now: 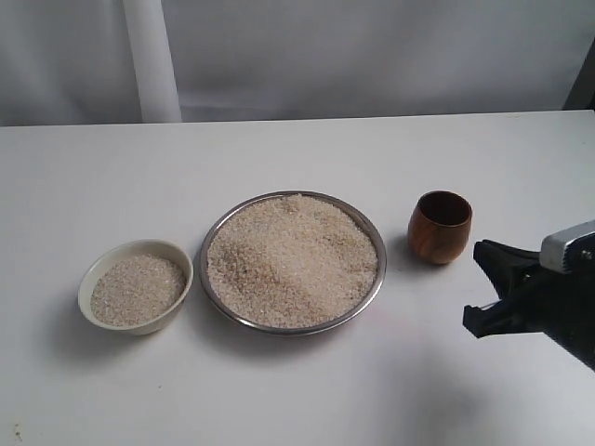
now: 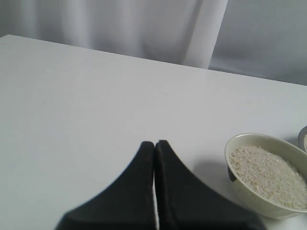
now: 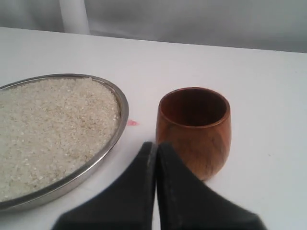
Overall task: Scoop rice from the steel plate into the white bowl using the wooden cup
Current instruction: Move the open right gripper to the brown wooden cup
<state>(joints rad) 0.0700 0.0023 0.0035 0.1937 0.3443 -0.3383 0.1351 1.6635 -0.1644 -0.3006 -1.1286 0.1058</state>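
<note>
Exterior and wrist views of the work surface. A flat white table carries all the vessels. The reference object is the wide, shallow, round plate of shiny steel, resting flat near the table's centre. It is filled almost to its thin rim with a broad heap of pale beige-white raw rice.

Just beside the plate, on its left in the exterior view, stands a small round cream-white ceramic bowl with a thick rim. It is upright and partly filled with the same grains. On the opposite side of the plate, near it but apart, stands a small rounded reddish-brown wooden cup. It is upright, its dark interior shows no grains, and nothing grips it.

The black right gripper is farther from the plate than the cup is, with its tips close by the cup. Its jaws are pressed together and hold nothing. The black left gripper is beyond the bowl from the plate, over bare table. Its jaws are likewise clenched together and empty.
</note>
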